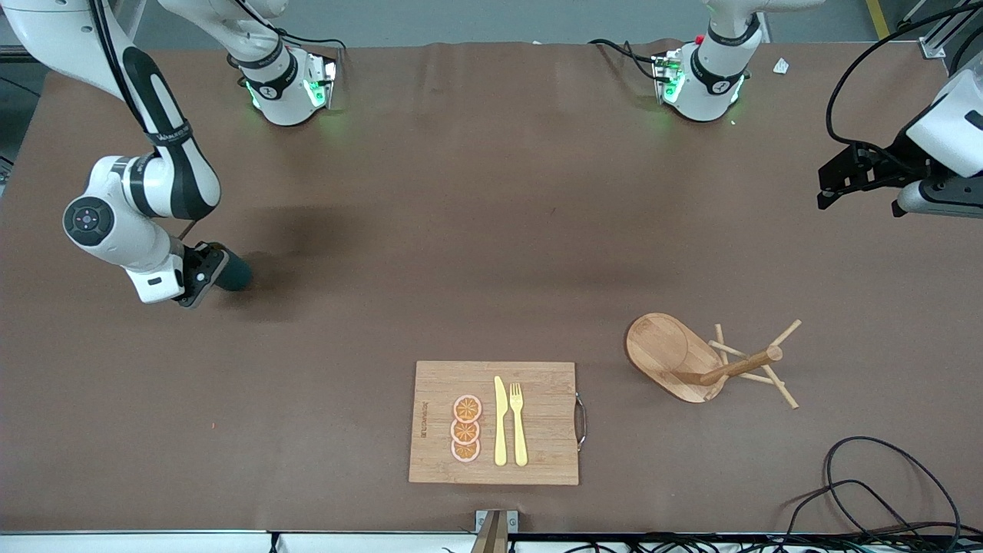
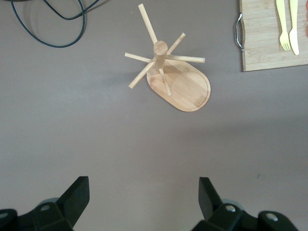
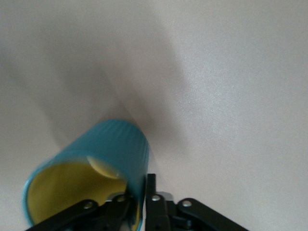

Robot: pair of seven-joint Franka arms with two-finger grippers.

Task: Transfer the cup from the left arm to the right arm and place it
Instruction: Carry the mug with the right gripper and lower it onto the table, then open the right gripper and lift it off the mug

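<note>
The cup (image 1: 234, 271), dark teal with ribbed sides and a mustard inside (image 3: 115, 144), is tilted low over the table toward the right arm's end. My right gripper (image 1: 203, 278) (image 3: 139, 195) pinches its rim wall, one finger inside the cup and one outside. Whether the cup's base touches the table I cannot tell. My left gripper (image 1: 860, 201) (image 2: 143, 192) hangs high over the left arm's end of the table, open and empty, with bare table between its fingers.
A bamboo cutting board (image 1: 553, 430) (image 2: 260, 38) with orange slices, a yellow knife and a fork lies near the front edge. A wooden mug tree (image 1: 676, 357) (image 2: 183, 86) stands beside it toward the left arm's end. Black cables (image 1: 883, 491) lie at the front corner.
</note>
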